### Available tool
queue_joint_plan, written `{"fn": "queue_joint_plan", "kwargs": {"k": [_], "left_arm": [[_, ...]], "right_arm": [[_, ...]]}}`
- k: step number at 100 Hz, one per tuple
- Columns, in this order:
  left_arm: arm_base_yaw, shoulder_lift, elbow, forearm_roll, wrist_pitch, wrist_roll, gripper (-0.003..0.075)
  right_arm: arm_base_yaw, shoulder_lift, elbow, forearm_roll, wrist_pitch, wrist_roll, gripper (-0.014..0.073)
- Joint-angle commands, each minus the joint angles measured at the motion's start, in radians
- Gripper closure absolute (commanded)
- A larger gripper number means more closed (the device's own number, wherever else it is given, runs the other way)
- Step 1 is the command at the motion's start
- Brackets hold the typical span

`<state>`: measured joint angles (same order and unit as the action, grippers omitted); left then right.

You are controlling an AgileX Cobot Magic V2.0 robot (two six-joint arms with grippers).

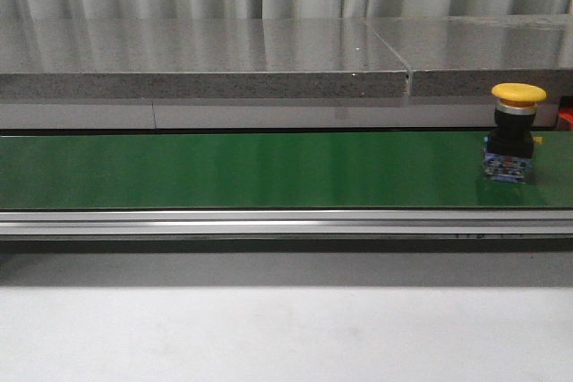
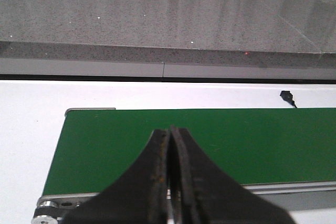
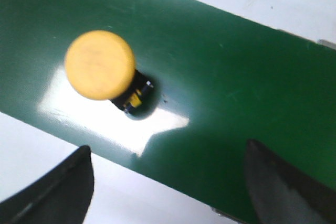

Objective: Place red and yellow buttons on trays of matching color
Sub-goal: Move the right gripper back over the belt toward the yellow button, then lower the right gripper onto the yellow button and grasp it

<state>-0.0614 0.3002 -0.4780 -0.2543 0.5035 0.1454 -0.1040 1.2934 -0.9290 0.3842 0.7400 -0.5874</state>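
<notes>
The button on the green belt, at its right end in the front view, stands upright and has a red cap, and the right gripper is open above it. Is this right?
Not quite: the button has a yellow cap, not red, as the front view and right wrist view show. The rest holds: it stands upright on the belt at its right end, and the right gripper is open above it.

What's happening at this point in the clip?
A yellow button stands upright on the green conveyor belt, toward its right end. The right gripper hovers open above it, holding nothing. The left gripper is shut and empty over the belt's other end. No trays or red button are in view, so nothing has been sorted yet.
</notes>
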Motion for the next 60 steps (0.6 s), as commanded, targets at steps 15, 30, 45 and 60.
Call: {"fn": "queue_joint_plan", "kwargs": {"k": [15,30,45,60], "left_arm": [[-0.009,0.008,-0.027,-0.017,-0.070,-0.001,0.0739],[-0.009,0.008,-0.027,-0.017,-0.070,-0.001,0.0739],[-0.009,0.008,-0.027,-0.017,-0.070,-0.001,0.0739],[-0.009,0.008,-0.027,-0.017,-0.070,-0.001,0.0739]], "right_arm": [[0.034,0.032,-0.039,0.041,-0.059,-0.017,0.0011],[0.034,0.067,-0.064,0.055,-0.067,-0.018,0.0011],[0.034,0.111,-0.094,0.077,-0.069,-0.046,0.0011],[0.034,0.149,-0.115,0.080,-0.101,-0.050,0.0013]]}}
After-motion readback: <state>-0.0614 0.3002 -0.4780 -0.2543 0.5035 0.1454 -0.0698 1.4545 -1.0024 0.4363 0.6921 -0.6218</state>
